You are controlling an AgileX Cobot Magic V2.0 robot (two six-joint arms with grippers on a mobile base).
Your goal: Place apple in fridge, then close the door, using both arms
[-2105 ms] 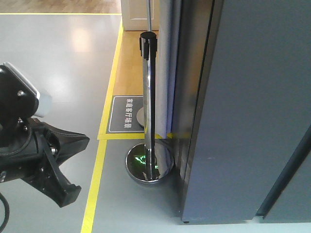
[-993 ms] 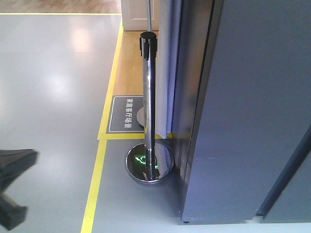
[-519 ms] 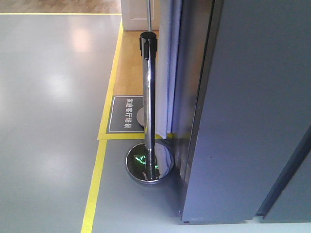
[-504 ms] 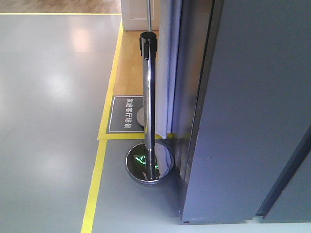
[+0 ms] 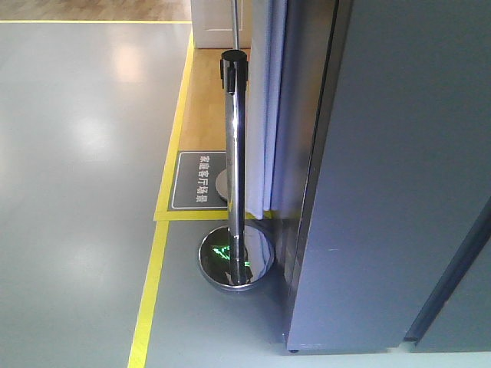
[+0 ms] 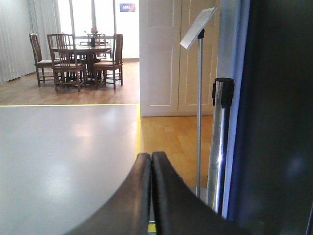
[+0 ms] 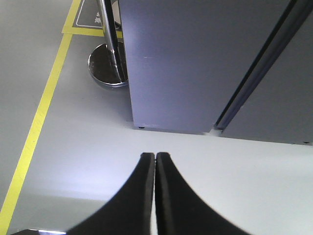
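The fridge's dark grey outside [image 5: 399,176] fills the right of the front view, with the door [image 5: 460,307] shut against it along a dark seam. It also shows in the right wrist view [image 7: 181,58], standing on the pale floor. My left gripper [image 6: 151,155] is shut and empty, pointing level past the fridge's dark side [image 6: 283,122]. My right gripper [image 7: 155,156] is shut and empty, pointing down at the floor in front of the fridge. The apple is out of view. Neither arm shows in the front view.
A chrome stanchion post [image 5: 236,153] with a round base [image 5: 236,261] stands just left of the fridge. Yellow floor tape [image 5: 149,291] runs beside it. A sign on a thin stand [image 6: 198,29] and a dining table with chairs [image 6: 83,54] are farther back.
The left arm's black gripper, at the lower left of the front view two seconds ago, dropped down and left that view. The fridge and post have not moved.
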